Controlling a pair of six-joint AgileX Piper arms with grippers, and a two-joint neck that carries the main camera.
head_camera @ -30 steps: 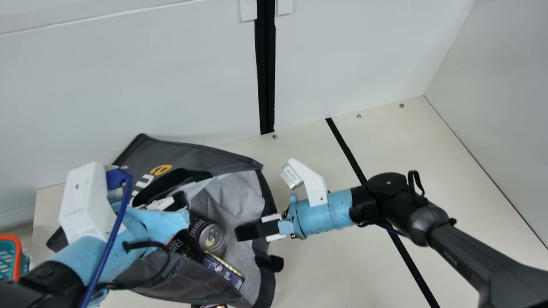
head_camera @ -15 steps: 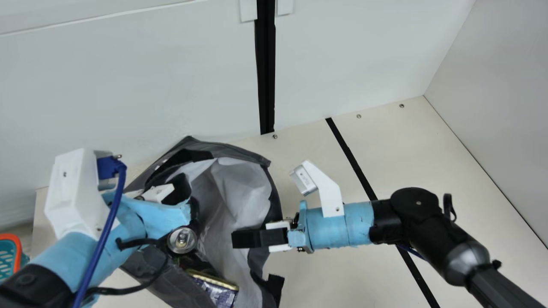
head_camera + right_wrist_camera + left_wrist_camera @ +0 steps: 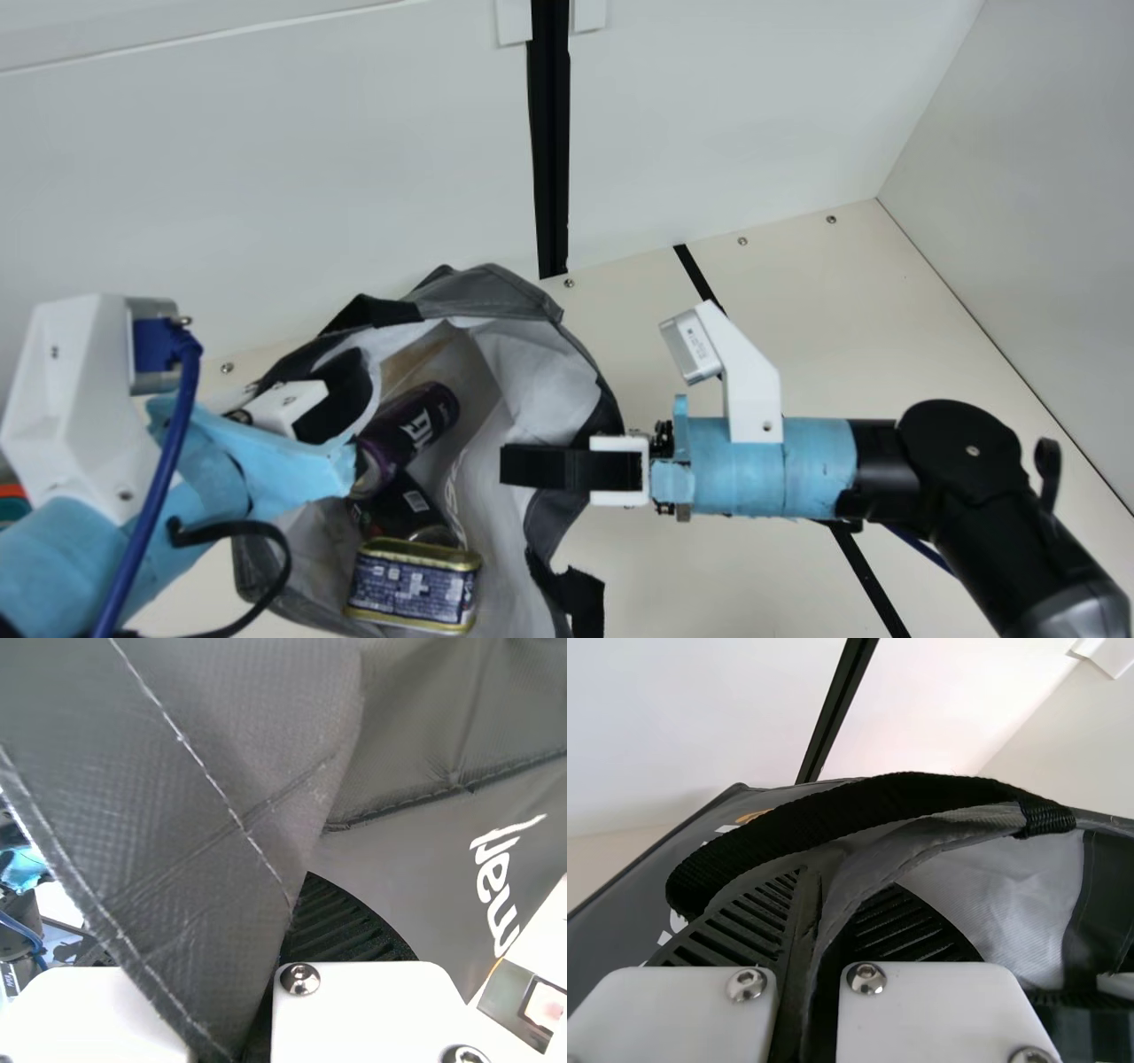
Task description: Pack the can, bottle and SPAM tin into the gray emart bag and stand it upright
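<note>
My left gripper (image 3: 347, 390) is shut on the rim of the gray bag (image 3: 496, 291) at its left side; the left wrist view has gray cloth pinched in the left gripper (image 3: 811, 904), with a black strap arching above. Opposite, my right gripper (image 3: 523, 468) grips the bag's right rim, one finger lying inside the mouth. Folded cloth partly hides the right gripper (image 3: 297, 912) in the right wrist view. Within the bag lie the purple can (image 3: 409, 434), tilted, a dark bottle (image 3: 406, 514) beside it, and the SPAM tin (image 3: 412, 585) nearest the front.
A white wall (image 3: 266, 159) rises close behind the bag. The cream table (image 3: 691, 567) extends to the right, crossed by a black strip (image 3: 864, 567). At the left edge a teal and orange basket (image 3: 12, 503) is partly in view.
My left arm has shifted left and my right arm right. The bag's mouth has spread wider and turned up more to the camera. Can and tin have changed position inside it.
</note>
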